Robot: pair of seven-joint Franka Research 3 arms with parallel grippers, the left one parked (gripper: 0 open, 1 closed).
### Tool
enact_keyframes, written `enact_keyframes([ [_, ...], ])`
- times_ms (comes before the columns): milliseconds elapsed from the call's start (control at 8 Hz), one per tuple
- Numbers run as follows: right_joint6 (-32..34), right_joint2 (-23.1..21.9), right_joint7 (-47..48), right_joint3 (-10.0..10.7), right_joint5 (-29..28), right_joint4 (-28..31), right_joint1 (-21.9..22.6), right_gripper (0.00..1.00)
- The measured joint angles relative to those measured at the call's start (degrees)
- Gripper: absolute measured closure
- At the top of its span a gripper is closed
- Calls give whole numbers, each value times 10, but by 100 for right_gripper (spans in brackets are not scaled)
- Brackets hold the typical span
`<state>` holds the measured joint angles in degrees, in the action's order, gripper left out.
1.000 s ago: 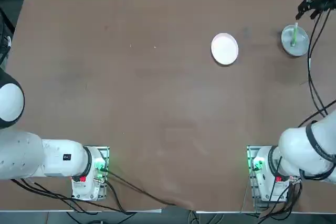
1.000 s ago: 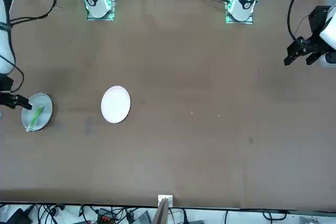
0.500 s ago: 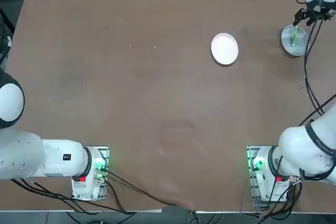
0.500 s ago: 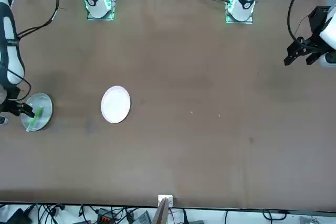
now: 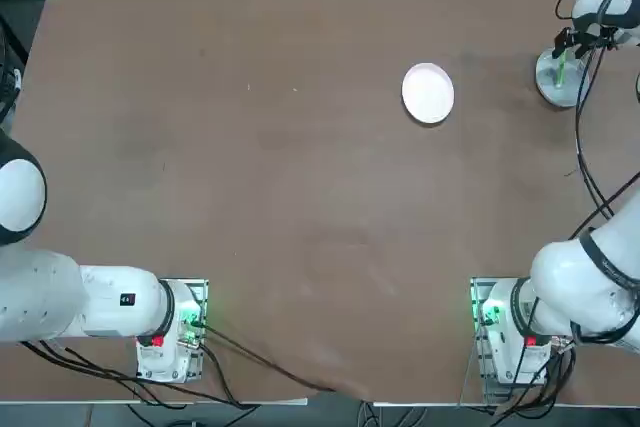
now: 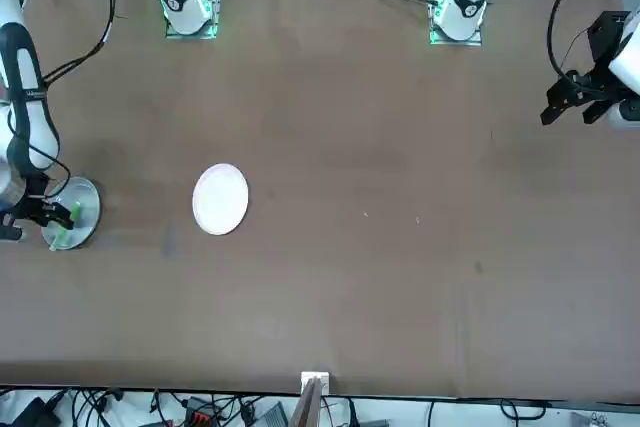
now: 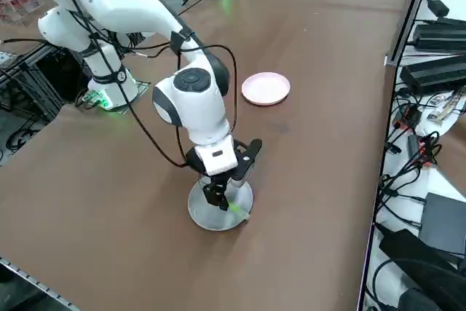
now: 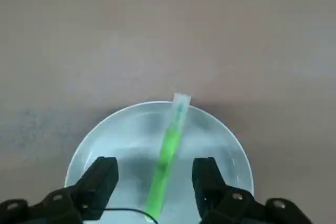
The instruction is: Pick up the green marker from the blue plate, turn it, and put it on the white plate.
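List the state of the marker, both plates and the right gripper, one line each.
Green marker: lying on the blue plate, whitish tip over the rim.
Blue plate: upright, holding the marker.
White plate: upright, empty.
Right gripper: open, above the blue plate.

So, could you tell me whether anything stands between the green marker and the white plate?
Nothing visible does: only bare tabletop separates the blue plate, with the green marker on it, from the white plate. The right gripper is over the blue plate.

Glossy, smooth pale plate (image 8: 126, 150) near the counter's (image 5: 300, 197) far right corner; smooth, matt brown counter; black jaws (image 8: 155, 184) with metal-looking screws.
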<state>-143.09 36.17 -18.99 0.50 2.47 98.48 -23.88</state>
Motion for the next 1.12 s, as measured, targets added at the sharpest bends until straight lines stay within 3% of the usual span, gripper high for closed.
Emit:
enact_keyframes([
  [625, -33, 27, 0, 0, 0, 0, -6, 25],
  [1125, -39, 39, 0, 0, 0, -4, -7, 46],
])
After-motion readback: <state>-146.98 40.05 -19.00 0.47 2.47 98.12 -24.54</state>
